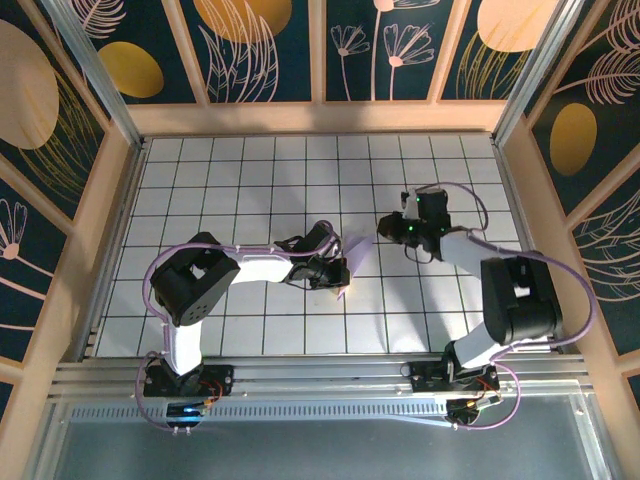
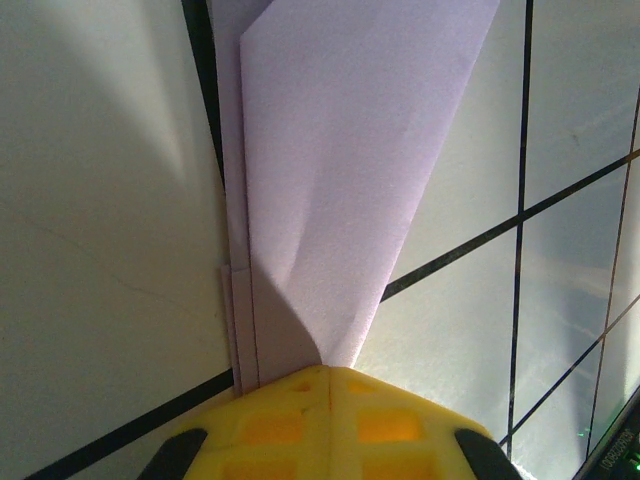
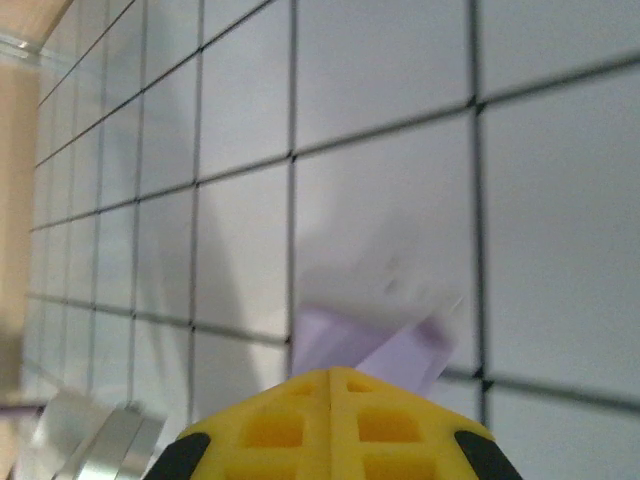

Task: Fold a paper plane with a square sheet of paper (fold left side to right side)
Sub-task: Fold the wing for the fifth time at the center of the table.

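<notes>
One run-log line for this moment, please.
phase: folding | left gripper: shut on folded lavender paper | right gripper: shut, paper at its tips, hold unclear | surface: grid table

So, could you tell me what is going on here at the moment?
Two robot arms are folding a lavender paper plane on a gridded table. The left claw is shut on the plane's narrow end; the sheet is already a long pointed dart. The right claw is shut too, at the paper's other end; whether it pinches it is unclear.
</notes>
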